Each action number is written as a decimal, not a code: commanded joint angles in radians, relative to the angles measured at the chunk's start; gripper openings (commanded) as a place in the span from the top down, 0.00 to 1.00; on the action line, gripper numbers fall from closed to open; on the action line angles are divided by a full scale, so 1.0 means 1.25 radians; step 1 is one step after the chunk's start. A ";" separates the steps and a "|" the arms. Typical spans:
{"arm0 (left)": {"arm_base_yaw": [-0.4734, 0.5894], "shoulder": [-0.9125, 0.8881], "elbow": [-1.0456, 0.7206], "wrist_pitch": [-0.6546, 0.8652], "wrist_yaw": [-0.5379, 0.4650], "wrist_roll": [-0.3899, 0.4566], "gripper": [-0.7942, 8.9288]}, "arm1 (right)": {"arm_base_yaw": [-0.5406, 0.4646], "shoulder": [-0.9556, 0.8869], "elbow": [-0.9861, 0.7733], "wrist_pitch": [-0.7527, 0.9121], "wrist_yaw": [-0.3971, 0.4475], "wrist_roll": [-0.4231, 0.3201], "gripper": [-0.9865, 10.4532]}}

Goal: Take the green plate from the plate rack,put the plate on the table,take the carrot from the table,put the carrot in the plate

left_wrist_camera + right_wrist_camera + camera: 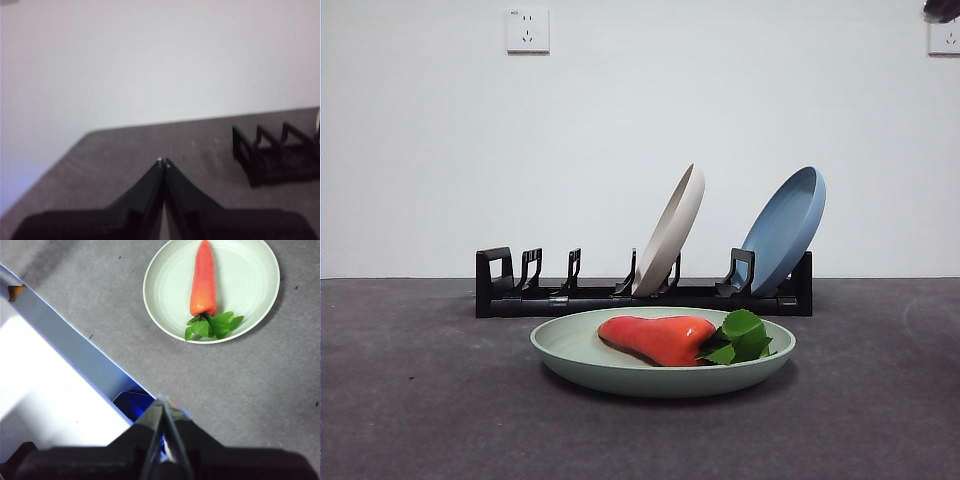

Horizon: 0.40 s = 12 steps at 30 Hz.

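Observation:
The green plate (570,348) lies flat on the table (410,400) in front of the plate rack (590,296). The carrot (655,338) lies in the plate, its green leaves toward the right. The right wrist view shows the plate (245,280) and the carrot (203,280) from above. My right gripper (162,401) is shut and empty, raised well away from the plate, near the table's edge. My left gripper (163,162) is shut and empty above the bare table, with the end of the rack (275,155) off to its side.
A cream-white plate (670,232) and a blue plate (785,228) lean in the rack's slots. A black arm tip (942,10) shows at the top right corner. A white wall stands behind. In the right wrist view the table edge (75,347) runs diagonally.

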 commanded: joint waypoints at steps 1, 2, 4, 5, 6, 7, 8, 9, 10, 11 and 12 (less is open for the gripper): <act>0.003 -0.021 -0.029 -0.014 0.003 -0.023 0.92 | 0.001 -0.001 -0.005 0.002 0.001 -0.004 0.91; 0.003 -0.028 -0.035 -0.027 0.003 -0.028 0.92 | 0.001 -0.001 -0.005 0.002 0.001 -0.004 0.91; 0.003 -0.037 -0.037 -0.070 0.002 -0.037 0.92 | 0.001 -0.001 -0.005 0.002 0.001 -0.004 0.91; 0.003 -0.040 -0.037 -0.088 0.003 -0.037 0.92 | 0.001 -0.001 -0.005 0.002 0.001 -0.004 0.91; 0.003 -0.042 -0.037 -0.105 0.003 -0.037 0.92 | 0.001 -0.001 -0.005 0.002 0.001 -0.004 0.91; 0.003 -0.042 -0.037 -0.118 0.003 -0.038 0.92 | 0.001 -0.001 -0.005 0.002 0.001 -0.004 0.91; 0.003 -0.042 -0.037 -0.132 0.003 -0.041 0.92 | 0.001 -0.001 -0.005 0.002 0.001 -0.004 0.91; 0.003 -0.044 -0.037 -0.147 0.005 -0.046 0.92 | 0.001 -0.001 -0.005 0.002 0.001 -0.004 0.91; 0.003 -0.048 -0.037 -0.163 0.005 -0.055 0.92 | 0.001 -0.001 -0.005 0.002 0.001 -0.004 0.91; 0.003 -0.052 -0.038 -0.180 0.005 -0.062 0.92 | 0.001 -0.001 -0.005 0.002 0.001 -0.004 0.91; 0.003 -0.059 -0.038 -0.203 0.006 -0.071 0.92 | 0.001 -0.001 -0.005 0.002 0.001 -0.004 0.91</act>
